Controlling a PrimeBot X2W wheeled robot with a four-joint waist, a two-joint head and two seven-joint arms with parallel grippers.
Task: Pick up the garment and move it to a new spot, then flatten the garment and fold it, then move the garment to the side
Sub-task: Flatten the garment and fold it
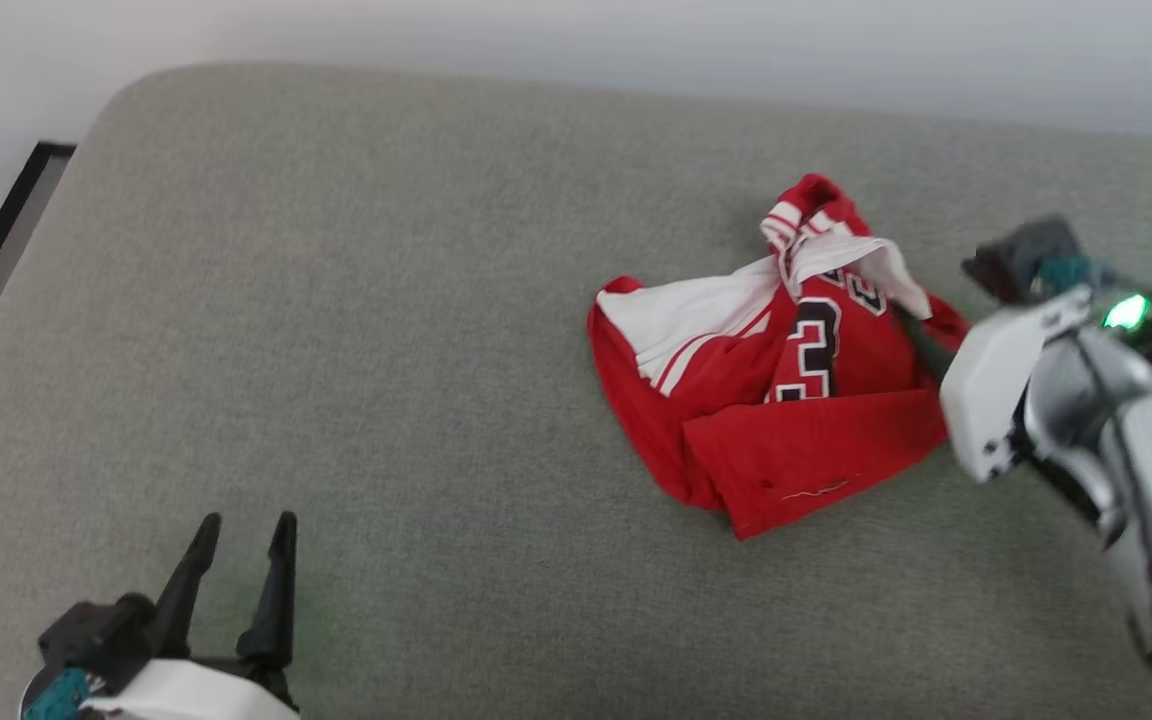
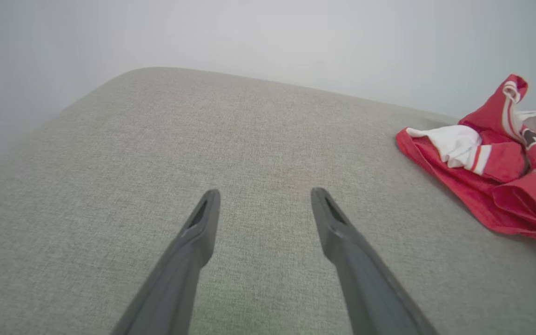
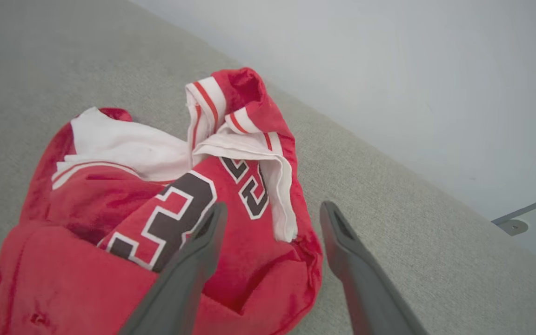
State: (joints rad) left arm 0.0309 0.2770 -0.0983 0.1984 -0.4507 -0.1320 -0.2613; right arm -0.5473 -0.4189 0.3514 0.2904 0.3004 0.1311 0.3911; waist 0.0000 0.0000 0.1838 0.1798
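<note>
Now: I think I am at the first step, the pick-up.
Garment: my red and white garment [image 1: 776, 400] lies in a crumpled heap on the grey cushion [image 1: 336, 350]. It is over on the right side, near the far edge by the wall.
Why it is bunched: it is not spread out yet, so its folds lie on top of each other and the black-and-white number is bent.
Right gripper: my right gripper [image 3: 272, 209] is spread wide with nothing in it. One finger is over the red cloth and the other is over bare cushion just past the cloth's edge. I think it is placed there to pinch that edge. I cannot tell if it touches the cloth.
Left gripper: my left gripper [image 2: 263, 195] is spread apart too and holds nothing. It is above bare cushion, well apart from the garment. I think one pinch is enough for soft cloth.
Count: one garment, one cushion, two grippers, two dark fingers on each.
</note>
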